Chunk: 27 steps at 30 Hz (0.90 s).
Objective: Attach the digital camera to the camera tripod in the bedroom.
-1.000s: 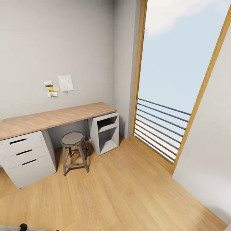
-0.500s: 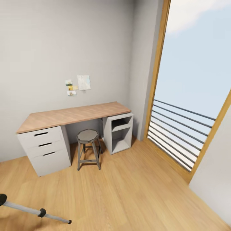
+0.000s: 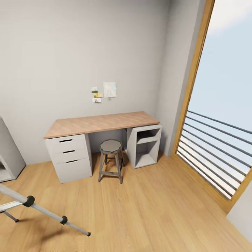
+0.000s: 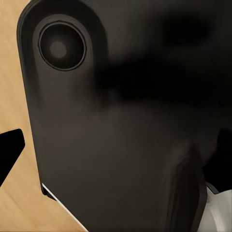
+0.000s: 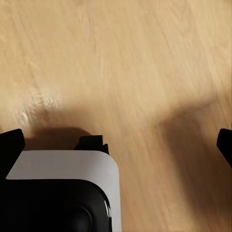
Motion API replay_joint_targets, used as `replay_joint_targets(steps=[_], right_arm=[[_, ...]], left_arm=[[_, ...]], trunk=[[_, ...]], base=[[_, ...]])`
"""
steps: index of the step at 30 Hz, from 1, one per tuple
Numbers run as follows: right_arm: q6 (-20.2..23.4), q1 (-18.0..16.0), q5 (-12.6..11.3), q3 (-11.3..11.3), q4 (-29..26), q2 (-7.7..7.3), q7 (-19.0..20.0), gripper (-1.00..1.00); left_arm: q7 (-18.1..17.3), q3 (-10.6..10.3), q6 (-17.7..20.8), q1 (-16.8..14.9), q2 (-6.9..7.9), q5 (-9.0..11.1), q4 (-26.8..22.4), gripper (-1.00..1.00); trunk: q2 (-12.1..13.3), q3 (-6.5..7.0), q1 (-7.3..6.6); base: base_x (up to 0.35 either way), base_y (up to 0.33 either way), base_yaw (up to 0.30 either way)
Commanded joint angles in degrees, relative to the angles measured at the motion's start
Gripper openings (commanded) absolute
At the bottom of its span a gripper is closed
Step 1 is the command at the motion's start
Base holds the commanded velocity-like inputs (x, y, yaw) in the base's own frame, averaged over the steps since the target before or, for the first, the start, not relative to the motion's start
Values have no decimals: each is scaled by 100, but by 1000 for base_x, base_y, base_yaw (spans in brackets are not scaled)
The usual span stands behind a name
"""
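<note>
Tripod legs [image 3: 45,210] are being shown standing on the floor at far left; their place relative to either pincer cannot be told. Left pincer [image 4: 116,151]: state cannot be told. Right pincer [image 5: 118,142]: being held spread, empty. Advisably, the tripod's head is being centred before approach.

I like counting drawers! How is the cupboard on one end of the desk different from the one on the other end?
The drawer unit has a closed front with three drawers, while the open shelf unit has no front, so you can see inside. The drawer unit sits under the desk's end away from the window; the shelf unit sits at the window end. Both are pale grey-white, stand on the wood floor and hold up the same wooden desktop.
</note>
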Motion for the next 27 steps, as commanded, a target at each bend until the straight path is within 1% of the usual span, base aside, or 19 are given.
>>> replay_joint_targets(steps=[1, 27], right_arm=[[-20, -2, -2, -23, 2, 1, 3, 100], [-22, -2, 4, -23, 4, 1, 3, 100]], left_arm=[[5, -5, -3, -2, -1, 3, -1, 100], [5, -5, -4, -2, -1, 3, -2, 100]], trunk=[[-3, -5, 0], [-3, -5, 0]], base=[[0, 0, 298], [0, 0, 298]])
